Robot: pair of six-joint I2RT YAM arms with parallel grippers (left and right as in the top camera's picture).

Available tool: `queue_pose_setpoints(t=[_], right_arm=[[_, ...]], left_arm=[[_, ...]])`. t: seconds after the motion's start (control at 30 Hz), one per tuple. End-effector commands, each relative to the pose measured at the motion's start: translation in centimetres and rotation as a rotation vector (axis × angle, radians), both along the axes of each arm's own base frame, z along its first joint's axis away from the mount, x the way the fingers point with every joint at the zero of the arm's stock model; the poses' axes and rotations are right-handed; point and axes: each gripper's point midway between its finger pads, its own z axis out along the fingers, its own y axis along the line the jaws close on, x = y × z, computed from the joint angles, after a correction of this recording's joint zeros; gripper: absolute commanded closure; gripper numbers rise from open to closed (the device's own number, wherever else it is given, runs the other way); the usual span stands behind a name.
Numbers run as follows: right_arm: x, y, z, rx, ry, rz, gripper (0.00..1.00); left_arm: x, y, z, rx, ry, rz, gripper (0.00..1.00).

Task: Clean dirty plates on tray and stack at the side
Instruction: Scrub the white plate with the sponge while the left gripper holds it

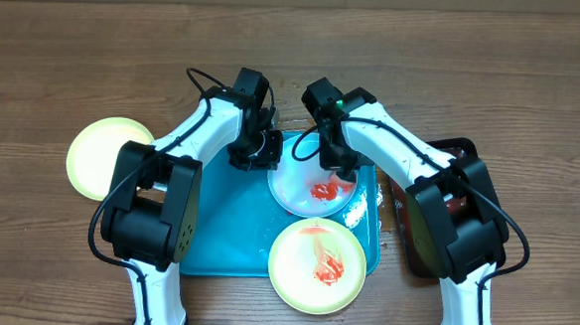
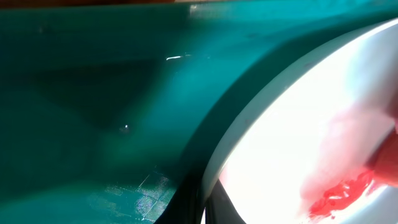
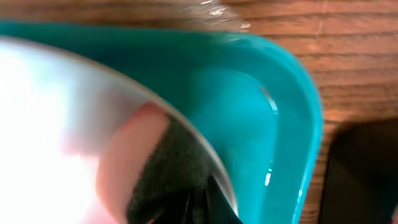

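**Inspector:** State of the left gripper [image 1: 256, 153]?

**Assessor:** Jaws closed, low over the tray [image 1: 217, 233], right at the left rim of the light blue plate [image 1: 294, 188]. Whether they pinch that rim cannot be told.

**Inspector:** And the right gripper [image 1: 337, 170]?

**Assessor:** Jaws closed on a sponge [image 3: 165, 177], dark green with a pink side, set over the same plate just beside its red smear [image 1: 325, 191].

**Inspector:** Location of the 3 plates?

**Assessor:** The light blue plate lies in the tray's far right part. 1 smeared yellow-green plate [image 1: 299, 277] sits in front of it and overhangs the tray's near rim. 1 clean yellow-green plate [image 1: 96, 157] lies on the table [image 1: 77, 52] to the left, apart from the tray.

**Inspector:** Anything else?

**Assessor:** A dark tray [image 1: 398, 223] lies to the right, mostly hidden under the right arm.
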Motion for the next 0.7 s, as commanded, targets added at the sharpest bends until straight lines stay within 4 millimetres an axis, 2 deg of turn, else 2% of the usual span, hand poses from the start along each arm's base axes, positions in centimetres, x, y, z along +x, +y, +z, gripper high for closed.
queue_pose_setpoints(t=[0.0, 0.23, 0.33, 0.5, 0.67], right_arm=[[-2.6, 3.5, -1.5, 0.14, 0.143, 0.181, 0.96], [-6.3, 9.9, -0.7, 0.405, 0.266, 0.235, 0.96], [-6.9, 11.6, -0.2, 0.496, 0.293, 0.224, 0.96], [-5.5, 12.6, 0.0, 0.543, 0.251, 0.15, 0.96], [-2.0, 12.7, 0.0, 0.567, 0.135, 0.035, 0.96]], left_arm=[[-2.9, 2.8, -5.6, 0.182, 0.126, 0.024, 0.96], [-2.8, 3.1, -5.6, 0.181, 0.128, 0.035, 0.96], [-2.7, 3.4, -5.6, 0.18, 0.13, 0.043, 0.96], [-2.8, 3.7, -5.6, 0.181, 0.136, 0.049, 0.96], [-2.8, 3.7, -5.6, 0.182, 0.14, 0.049, 0.96]])
